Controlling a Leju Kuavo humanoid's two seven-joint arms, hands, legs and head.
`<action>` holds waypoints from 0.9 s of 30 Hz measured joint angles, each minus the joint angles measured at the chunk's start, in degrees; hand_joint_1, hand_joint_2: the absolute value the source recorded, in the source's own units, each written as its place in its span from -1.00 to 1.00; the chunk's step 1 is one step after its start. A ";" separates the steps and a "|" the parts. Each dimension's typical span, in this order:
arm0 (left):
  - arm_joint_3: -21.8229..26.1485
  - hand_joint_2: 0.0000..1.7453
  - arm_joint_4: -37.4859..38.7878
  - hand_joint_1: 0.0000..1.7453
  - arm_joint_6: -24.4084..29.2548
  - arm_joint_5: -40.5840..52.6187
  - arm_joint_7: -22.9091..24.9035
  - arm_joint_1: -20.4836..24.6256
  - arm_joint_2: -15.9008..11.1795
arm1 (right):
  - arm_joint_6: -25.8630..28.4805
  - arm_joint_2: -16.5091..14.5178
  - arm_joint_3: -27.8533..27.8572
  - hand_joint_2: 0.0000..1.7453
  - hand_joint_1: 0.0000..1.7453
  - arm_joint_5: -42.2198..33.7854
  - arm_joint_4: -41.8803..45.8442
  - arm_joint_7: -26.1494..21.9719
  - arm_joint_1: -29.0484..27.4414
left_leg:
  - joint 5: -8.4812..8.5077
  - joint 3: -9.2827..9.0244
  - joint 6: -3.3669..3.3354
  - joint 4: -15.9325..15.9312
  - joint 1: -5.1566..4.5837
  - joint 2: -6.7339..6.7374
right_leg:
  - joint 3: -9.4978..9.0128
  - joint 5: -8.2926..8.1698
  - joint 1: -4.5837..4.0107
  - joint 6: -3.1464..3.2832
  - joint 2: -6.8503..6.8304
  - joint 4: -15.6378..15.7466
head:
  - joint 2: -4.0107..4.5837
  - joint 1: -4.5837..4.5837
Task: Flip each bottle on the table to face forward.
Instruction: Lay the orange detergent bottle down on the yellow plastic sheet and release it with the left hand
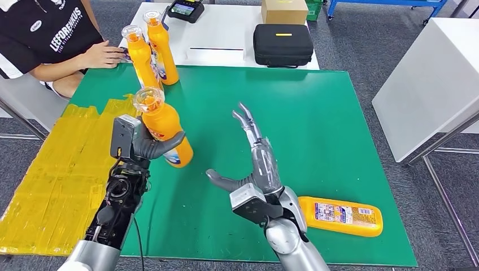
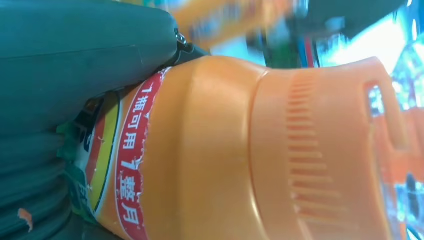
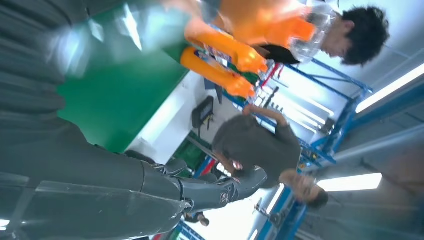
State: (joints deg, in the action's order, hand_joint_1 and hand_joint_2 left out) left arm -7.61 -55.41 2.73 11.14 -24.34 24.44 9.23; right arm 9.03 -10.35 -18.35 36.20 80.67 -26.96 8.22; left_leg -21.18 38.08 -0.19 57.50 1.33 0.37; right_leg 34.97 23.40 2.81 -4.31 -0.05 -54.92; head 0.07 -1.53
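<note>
My left hand (image 1: 148, 144) grips an orange bottle with a clear cap (image 1: 163, 125), held tilted over the green mat; the same orange bottle (image 2: 260, 150) looms close in the left wrist view, with grey fingers (image 2: 75, 60) wrapped over its label. My right hand (image 1: 257, 169) is open above the mat's middle, fingers spread and empty; its fingers (image 3: 200, 192) show spread in the right wrist view. A second orange bottle (image 1: 341, 215) lies flat on its side near the mat's front right. Two more orange bottles (image 1: 152, 49) stand upright at the far left corner.
A person sits at the far left with a hand (image 1: 104, 55) near the standing bottles. Behind the green mat (image 1: 316, 113) a white table holds a black case (image 1: 282, 44), a cardboard box (image 1: 284, 10) and a dark device (image 1: 185, 9). Yellow sheeting (image 1: 56, 175) lies left; another white table (image 1: 429, 84) stands right.
</note>
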 joint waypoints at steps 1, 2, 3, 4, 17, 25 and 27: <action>0.13 1.00 0.20 1.00 3.71 3.54 0.18 0.13 -0.13 | 0.24 0.12 0.01 1.00 -1.00 0.09 0.93 0.02 -0.47 | 0.00 0.01 0.00 0.00 0.00 0.00 | 0.00 0.00 0.00 0.00 0.00 0.00 | 0.00 0.01; 0.21 1.00 0.40 1.00 7.49 7.29 0.48 0.34 -0.28 | 0.45 0.25 0.01 1.00 -1.00 0.16 1.86 0.03 -0.91 | 0.00 0.01 0.00 0.00 0.00 0.00 | 0.00 0.00 0.00 0.00 0.00 0.00 | 0.00 0.01; 0.25 1.00 0.60 1.00 11.00 10.99 0.93 0.60 -0.49 | 0.63 0.37 0.02 1.00 -1.00 0.22 2.73 0.05 -1.27 | 0.00 0.02 0.00 0.00 0.00 0.00 | 0.00 0.00 0.00 0.00 0.00 0.00 | 0.00 0.01; 0.29 1.00 0.80 1.00 14.17 14.61 1.55 0.89 -0.69 | 0.79 0.49 0.03 1.00 -1.00 0.27 3.52 0.09 -1.56 | 0.00 0.02 0.00 0.00 0.00 0.00 | 0.00 0.00 0.00 0.00 -0.01 0.00 | 0.00 0.01; 0.35 1.00 8.67 1.00 32.65 63.02 18.78 3.29 -3.24 | 0.41 1.11 0.20 1.00 -1.00 -1.86 8.69 0.62 -2.49 | 0.01 0.00 0.00 0.00 0.00 0.02 | 0.00 -0.01 0.00 0.00 0.00 0.00 | 0.00 0.01; -0.59 1.00 15.78 1.00 32.19 77.91 22.25 4.79 -3.99 | -3.57 1.18 2.85 1.00 -1.00 -11.98 8.82 1.89 -2.16 | 0.01 0.00 0.00 0.00 -0.01 0.02 | 0.00 -0.01 0.00 0.00 0.00 0.00 | 0.00 0.00; -1.63 1.00 17.49 1.00 32.37 78.40 22.40 5.08 -4.33 | -4.17 1.19 3.49 1.00 -1.00 -13.13 8.82 1.83 -2.15 | 0.01 0.00 0.00 0.00 0.00 0.02 | 0.00 -0.01 0.00 0.00 0.00 0.00 | 0.00 0.01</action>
State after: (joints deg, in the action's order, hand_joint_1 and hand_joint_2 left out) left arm -9.23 -37.92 35.10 89.54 -1.94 29.52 4.90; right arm 4.86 -9.17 -14.86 23.06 89.48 -25.12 6.07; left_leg -21.17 38.08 -0.19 57.50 1.32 0.39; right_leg 34.96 23.39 2.81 -4.32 -0.06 -54.92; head 0.07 -1.53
